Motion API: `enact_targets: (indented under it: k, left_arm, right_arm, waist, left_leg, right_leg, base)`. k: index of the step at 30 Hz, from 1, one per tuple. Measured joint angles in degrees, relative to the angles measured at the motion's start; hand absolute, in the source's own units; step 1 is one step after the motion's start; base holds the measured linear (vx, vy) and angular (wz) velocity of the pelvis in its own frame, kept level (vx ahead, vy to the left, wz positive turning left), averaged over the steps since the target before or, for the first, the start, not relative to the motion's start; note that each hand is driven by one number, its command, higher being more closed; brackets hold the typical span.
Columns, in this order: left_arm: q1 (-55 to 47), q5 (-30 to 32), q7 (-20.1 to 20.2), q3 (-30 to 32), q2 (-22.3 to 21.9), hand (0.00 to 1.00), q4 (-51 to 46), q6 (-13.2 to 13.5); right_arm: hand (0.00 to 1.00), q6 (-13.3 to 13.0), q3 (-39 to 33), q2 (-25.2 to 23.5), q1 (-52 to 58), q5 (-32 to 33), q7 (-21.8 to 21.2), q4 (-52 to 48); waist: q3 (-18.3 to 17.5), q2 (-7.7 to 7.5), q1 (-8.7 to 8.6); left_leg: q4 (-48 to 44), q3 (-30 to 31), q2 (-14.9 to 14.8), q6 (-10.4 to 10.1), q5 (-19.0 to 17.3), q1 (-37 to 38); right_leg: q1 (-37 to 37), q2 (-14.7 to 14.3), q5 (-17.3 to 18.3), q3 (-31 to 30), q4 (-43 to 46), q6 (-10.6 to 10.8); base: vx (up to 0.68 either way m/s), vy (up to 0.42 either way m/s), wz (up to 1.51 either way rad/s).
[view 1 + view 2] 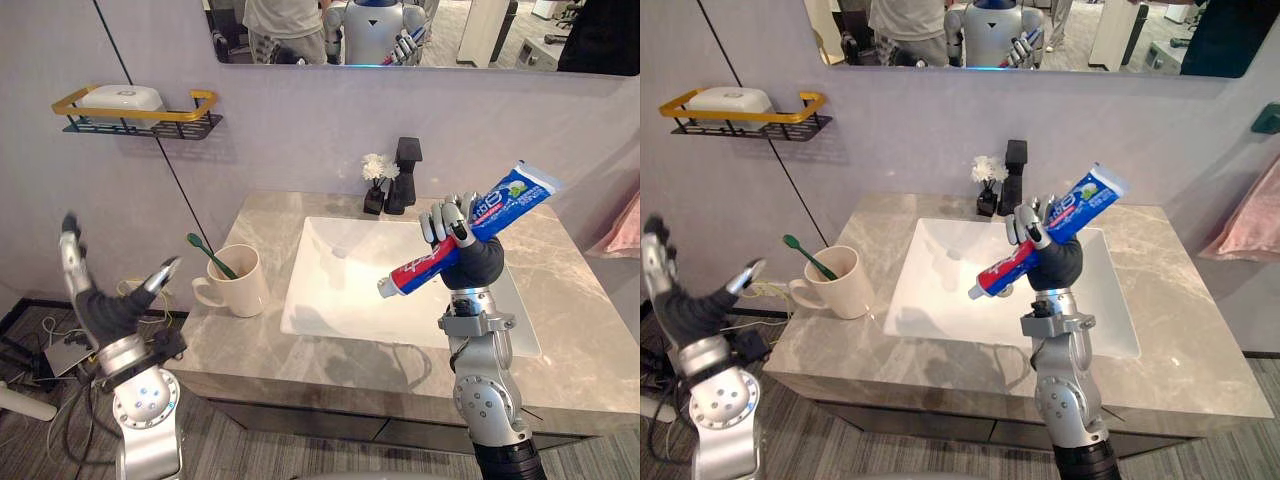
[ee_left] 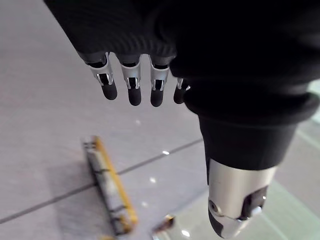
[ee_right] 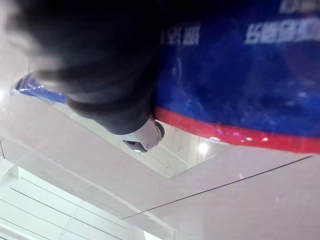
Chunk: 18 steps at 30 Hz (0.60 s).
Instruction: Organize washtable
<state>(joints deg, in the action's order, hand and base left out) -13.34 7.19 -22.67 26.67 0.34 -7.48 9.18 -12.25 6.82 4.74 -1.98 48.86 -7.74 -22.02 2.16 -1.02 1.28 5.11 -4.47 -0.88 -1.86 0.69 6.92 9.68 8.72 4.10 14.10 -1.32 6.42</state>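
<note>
The right hand (image 1: 478,262) is up over the white square sink (image 1: 340,290). Its fingers (image 1: 445,222) and thumb are curled tight round a blue and red toothpaste tube (image 1: 503,203). The tube is tilted. Its white cap end points down to 8 o'clock and its flat end points up to 2 o'clock. The tube is in the air and touches nothing but the hand.

The left hand (image 1: 100,305) is off the grey stone bench (image 1: 570,300), at 8 o'clock from the sink. It is wide open, with its fingers (image 2: 130,85) straight and its thumb spread out. It holds nothing.

A cream mug with a handle (image 1: 240,283) stands on the bench at 9 o'clock from the sink, just beside it. A green toothbrush (image 1: 208,254) leans in the mug, its brush end up toward 10 o'clock.

A black tap (image 1: 405,170) stands at 12 o'clock from the sink. A small black pot of white flowers (image 1: 376,168) is just beside the tap. A black wire shelf with a yellow rail (image 1: 140,115) hangs on the wall at 10 o'clock, with a white box (image 1: 122,97) on it.
</note>
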Motion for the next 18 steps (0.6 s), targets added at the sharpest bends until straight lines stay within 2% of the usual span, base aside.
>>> enact_targets:
  k: [3, 10, 18]
  left_arm:
    - [-0.8, -5.6, 0.1, 0.6, -0.1, 0.00, 9.5, -0.4]
    - [-0.2, -13.3, 2.2, 0.6, -0.6, 0.00, 28.7, -1.5]
    - [-0.4, -13.9, 5.0, -2.6, -1.1, 0.00, 42.1, -1.9]
  right_arm:
    - [1.00, 0.0, -0.1, 0.0, 0.1, 0.0, 0.0, 0.0]
    - [1.00, -0.1, 0.7, 0.1, 1.4, 0.1, 0.1, 0.3]
    - [1.00, -0.9, 3.4, 0.4, 1.5, 0.0, 0.2, 0.3]
  waist:
    - [0.7, -0.39, -0.01]
    - [1.3, -0.78, -0.18]
    - [1.7, -1.52, -0.17]
  left_leg:
    - [0.1, 0.0, 0.0, 0.0, 0.0, 0.0]
    - [0.1, 1.1, 0.1, 0.0, 0.0, -0.7]
    - [0.1, 2.2, 0.3, 0.0, 0.0, -1.1]
  right_leg:
    - [0.0, 0.0, 0.0, 0.1, -0.1, 0.0]
    - [-0.1, 0.2, 0.1, 1.6, 0.0, 0.1]
    - [0.0, 0.4, 0.3, 2.7, 0.0, 0.2]
  base:
    - [0.00, 0.000, 0.00]
    - [-0.01, -0.014, 0.08]
    - [-0.02, -0.016, 0.05]
